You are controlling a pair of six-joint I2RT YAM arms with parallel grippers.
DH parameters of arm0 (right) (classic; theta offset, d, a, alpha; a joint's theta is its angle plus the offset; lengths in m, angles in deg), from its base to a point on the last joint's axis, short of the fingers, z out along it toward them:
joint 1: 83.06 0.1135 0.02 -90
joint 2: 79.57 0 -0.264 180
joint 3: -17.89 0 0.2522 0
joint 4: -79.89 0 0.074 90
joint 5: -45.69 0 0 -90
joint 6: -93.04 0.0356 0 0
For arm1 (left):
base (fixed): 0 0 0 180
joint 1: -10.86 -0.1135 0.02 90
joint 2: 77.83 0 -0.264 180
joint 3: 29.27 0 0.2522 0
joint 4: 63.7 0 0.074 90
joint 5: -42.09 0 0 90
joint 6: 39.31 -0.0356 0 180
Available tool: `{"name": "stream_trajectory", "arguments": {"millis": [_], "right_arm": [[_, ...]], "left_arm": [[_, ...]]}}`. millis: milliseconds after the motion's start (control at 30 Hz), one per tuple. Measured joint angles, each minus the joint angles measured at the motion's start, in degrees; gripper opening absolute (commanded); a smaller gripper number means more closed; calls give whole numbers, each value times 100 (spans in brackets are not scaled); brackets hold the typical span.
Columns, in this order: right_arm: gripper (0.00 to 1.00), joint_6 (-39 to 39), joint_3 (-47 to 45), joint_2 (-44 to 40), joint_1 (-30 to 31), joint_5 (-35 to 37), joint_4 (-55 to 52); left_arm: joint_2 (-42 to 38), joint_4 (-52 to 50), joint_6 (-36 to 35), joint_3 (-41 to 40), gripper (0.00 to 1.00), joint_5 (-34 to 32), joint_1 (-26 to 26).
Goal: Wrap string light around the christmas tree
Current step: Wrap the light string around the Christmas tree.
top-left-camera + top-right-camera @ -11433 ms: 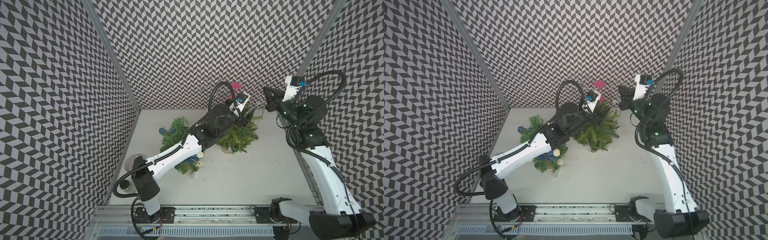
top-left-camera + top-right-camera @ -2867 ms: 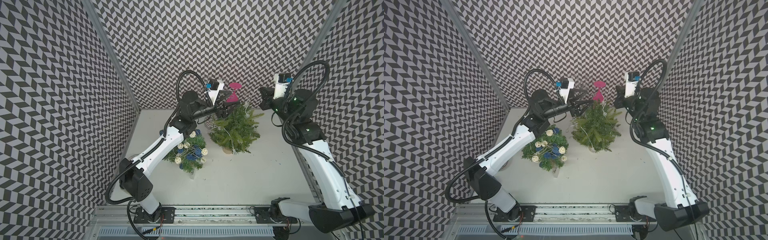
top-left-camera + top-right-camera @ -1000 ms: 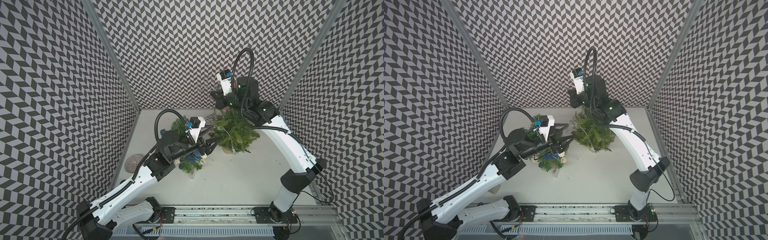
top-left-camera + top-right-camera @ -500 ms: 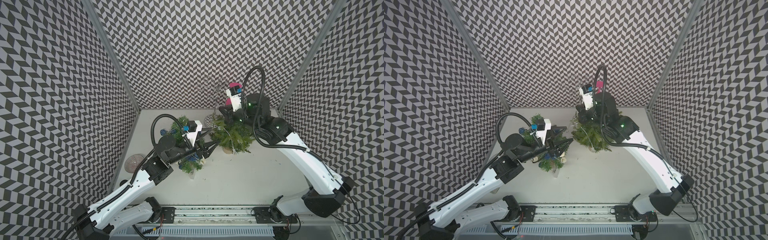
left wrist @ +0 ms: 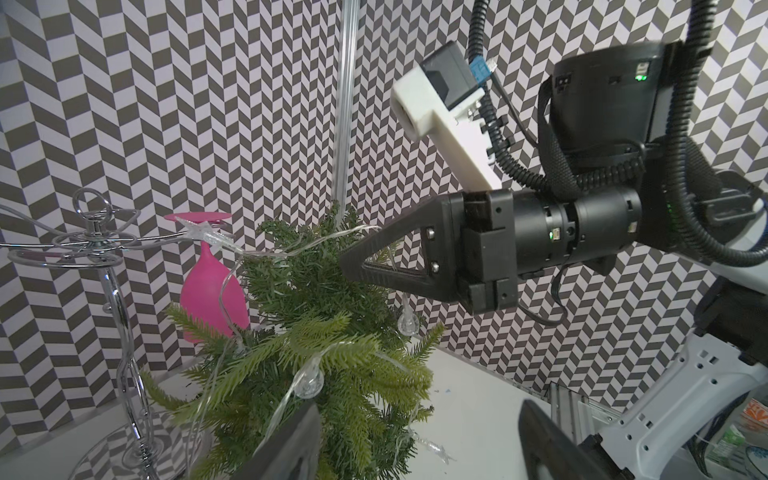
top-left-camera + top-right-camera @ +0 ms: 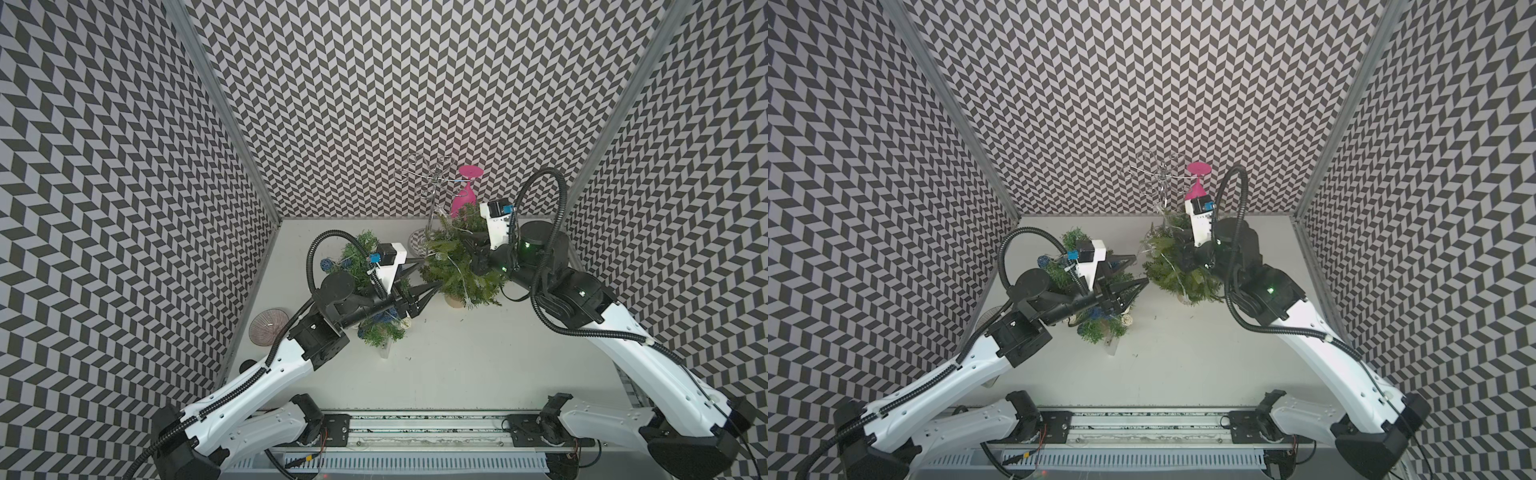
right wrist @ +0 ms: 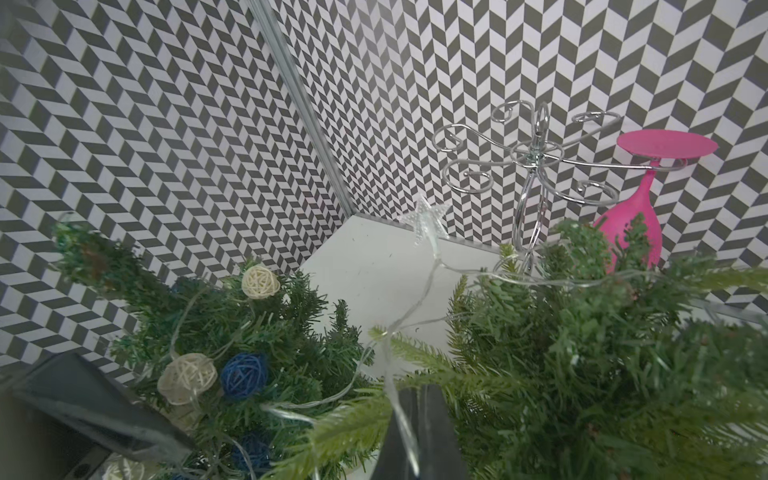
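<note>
Tree [image 6: 461, 270] at table [image 6: 457, 374] rear, string light [image 7: 424, 220] draped over its top, wire pinched in pressed-together right gripper [image 5: 347, 266], tips lost among needles in both top views, left gripper [image 6: 432, 271] spread just beside tree, contact unclear

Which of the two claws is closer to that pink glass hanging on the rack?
Right. The right gripper, shut on the string light, is at the christmas tree's top, close to the pink glass; the left gripper, open, is across the tree.
</note>
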Motion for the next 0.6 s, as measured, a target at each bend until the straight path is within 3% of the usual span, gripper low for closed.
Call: {"name": "stream_trajectory", "arguments": {"millis": [133,267,433,600], "right_arm": [[6,22,-114,-94,0,87,2],[19,33,-111,-184,2,188,-74],[43,79,-188,-284,2,428,-192],[43,70,-435,-555,2,531,-175]], "left_arm": [[76,44,17,0,75,4,0],[151,72,37,2,76,11,0],[208,76,46,0,77,28,0],[205,107,74,0,77,57,0]]}}
